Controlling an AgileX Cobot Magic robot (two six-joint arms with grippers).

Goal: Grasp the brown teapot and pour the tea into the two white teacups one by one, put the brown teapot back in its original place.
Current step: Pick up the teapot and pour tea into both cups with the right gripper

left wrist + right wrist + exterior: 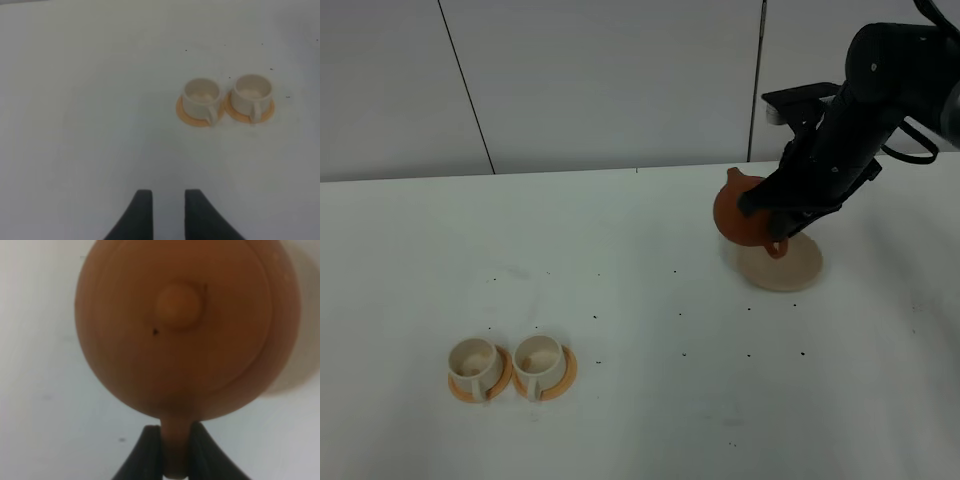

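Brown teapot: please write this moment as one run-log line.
phase: carry | right gripper: shut on brown teapot | pot: raised, off coaster | teacups: on saucers, not reached | left gripper: open, empty

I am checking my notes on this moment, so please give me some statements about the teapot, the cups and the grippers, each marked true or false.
1. The right gripper is shut on the brown teapot at its handle. True.
2. Both white teacups stand on orange saucers. True.
3. The brown teapot hangs over the white teacups. False: it is by the beige coaster, far from them.
4. The left gripper holds a teacup. False: the left gripper is open and empty.
5. The teapot's lid is off. False: the lid is on.
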